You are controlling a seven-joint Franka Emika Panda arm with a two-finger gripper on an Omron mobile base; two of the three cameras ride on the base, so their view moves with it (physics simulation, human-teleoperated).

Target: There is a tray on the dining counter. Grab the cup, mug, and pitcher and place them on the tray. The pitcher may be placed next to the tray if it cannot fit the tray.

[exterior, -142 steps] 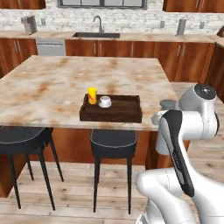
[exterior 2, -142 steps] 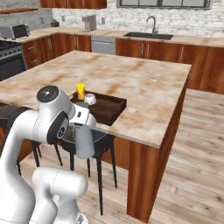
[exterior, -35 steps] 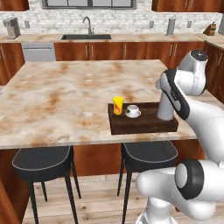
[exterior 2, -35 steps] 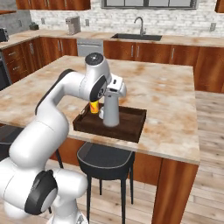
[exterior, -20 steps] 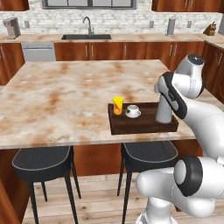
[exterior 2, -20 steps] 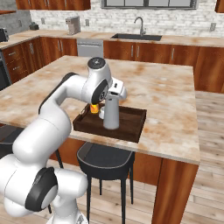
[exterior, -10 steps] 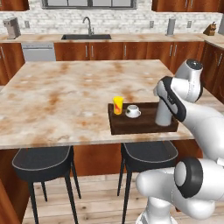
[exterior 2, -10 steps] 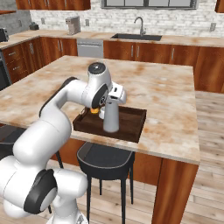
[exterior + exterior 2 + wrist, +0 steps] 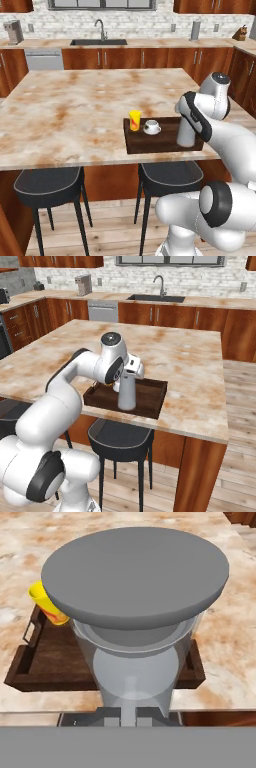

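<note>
Pitcher (image 9: 185, 134) hangs upright over the near edge of the tray (image 9: 150, 144) on the worktop (image 9: 75, 115), clenched in the tool (image 9: 129, 372); cup (image 9: 134, 120) and mug (image 9: 151, 127) at one end.

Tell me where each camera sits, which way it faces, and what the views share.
Left base view: behind the arm's left, looking forward and down at the dining counter; arm at lower right.
Right base view: behind its right; arm at lower left.
Hand view: on the hand, facing the pitcher.
Shared: tray, pitcher, cup.
</note>
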